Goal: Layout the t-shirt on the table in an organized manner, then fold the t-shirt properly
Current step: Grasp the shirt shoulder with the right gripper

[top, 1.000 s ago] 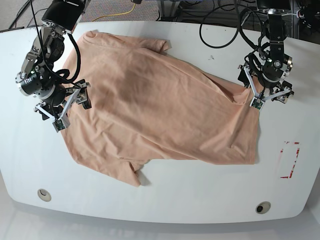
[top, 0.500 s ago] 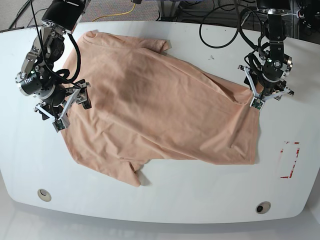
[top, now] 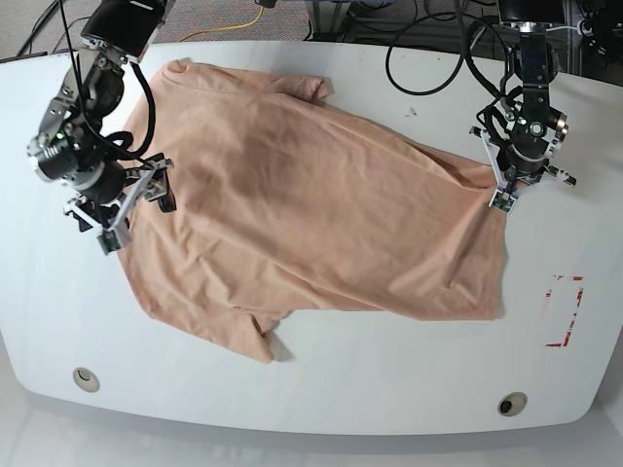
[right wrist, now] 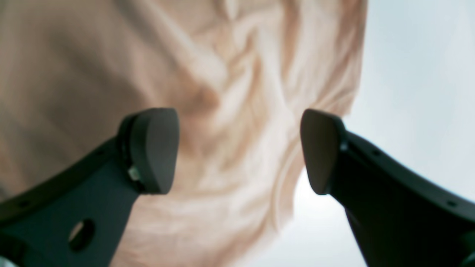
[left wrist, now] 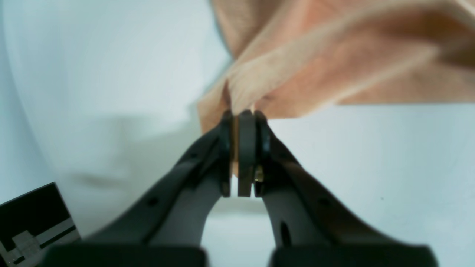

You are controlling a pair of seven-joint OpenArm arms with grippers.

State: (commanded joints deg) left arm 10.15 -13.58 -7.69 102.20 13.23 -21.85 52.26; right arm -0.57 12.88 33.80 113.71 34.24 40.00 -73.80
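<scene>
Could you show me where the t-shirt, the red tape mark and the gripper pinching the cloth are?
t-shirt (top: 311,214), base view, middle of the body.
red tape mark (top: 566,311), base view, its right strip.
left gripper (left wrist: 241,122), left wrist view, between its closed fingertips, on the cloth.

soft matt cloth t-shirt on a glossy white table; hand seemingly matt plastic.

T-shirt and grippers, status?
Left gripper shut on t-shirt edge. Right gripper open over the shirt. Shirt spread crooked, wrinkled on table. Nothing blocking.
</scene>
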